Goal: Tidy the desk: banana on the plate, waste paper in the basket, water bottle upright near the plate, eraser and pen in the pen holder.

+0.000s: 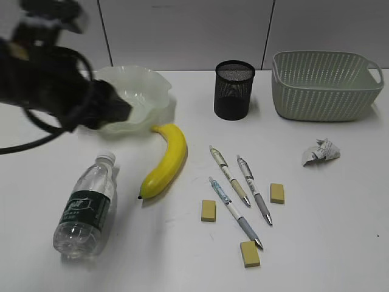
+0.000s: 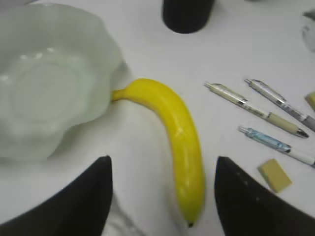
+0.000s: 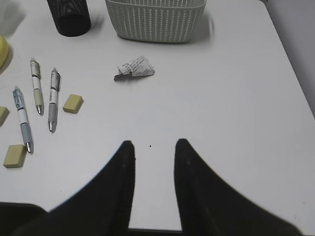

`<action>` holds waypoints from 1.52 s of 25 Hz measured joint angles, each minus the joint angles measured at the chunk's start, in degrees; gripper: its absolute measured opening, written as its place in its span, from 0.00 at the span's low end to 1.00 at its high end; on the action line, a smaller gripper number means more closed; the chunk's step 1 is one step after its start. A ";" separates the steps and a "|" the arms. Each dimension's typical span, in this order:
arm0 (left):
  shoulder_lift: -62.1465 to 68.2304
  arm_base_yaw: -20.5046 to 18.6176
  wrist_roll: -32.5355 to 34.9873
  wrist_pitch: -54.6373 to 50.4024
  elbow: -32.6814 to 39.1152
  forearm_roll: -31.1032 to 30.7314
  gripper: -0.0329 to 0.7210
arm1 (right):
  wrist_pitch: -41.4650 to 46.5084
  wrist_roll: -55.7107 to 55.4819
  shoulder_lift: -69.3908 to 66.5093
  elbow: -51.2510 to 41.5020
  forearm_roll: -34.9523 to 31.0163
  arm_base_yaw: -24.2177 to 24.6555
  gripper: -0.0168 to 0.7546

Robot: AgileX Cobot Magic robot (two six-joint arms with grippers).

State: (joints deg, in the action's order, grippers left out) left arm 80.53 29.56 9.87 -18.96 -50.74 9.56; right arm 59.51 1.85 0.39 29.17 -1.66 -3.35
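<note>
A yellow banana (image 1: 165,160) lies on the table, its stem touching the pale green wavy plate (image 1: 155,85). My left gripper (image 2: 162,164) is open above the banana (image 2: 174,128), which lies between the fingers nearer the right one. In the exterior view the left arm (image 1: 55,91) hangs over the plate's left side. A water bottle (image 1: 85,207) lies on its side at front left. Three pens (image 1: 237,191) and three yellow erasers (image 1: 208,210) lie in the middle. A crumpled paper (image 1: 320,152) lies in front of the basket (image 1: 326,85). The black mesh pen holder (image 1: 234,89) stands at the back. My right gripper (image 3: 153,145) is open and empty, out of the exterior view.
The table's right edge shows in the right wrist view (image 3: 295,73). A white wall stands behind the table.
</note>
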 joint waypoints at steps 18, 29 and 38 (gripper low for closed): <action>22.90 6.23 -0.37 -8.38 -19.61 0.83 0.72 | 0.00 0.00 0.00 0.00 0.00 0.00 0.33; 33.39 6.23 -2.21 -7.86 -19.70 1.07 0.72 | 0.00 0.00 0.00 0.00 0.00 0.00 0.33; 37.41 6.23 -2.21 -7.59 -19.74 1.12 0.64 | 0.00 0.00 0.00 0.00 0.00 0.00 0.33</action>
State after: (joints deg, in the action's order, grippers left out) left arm 117.94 35.79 7.66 -26.55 -70.49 10.68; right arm 59.51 1.85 0.39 29.17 -1.66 -3.35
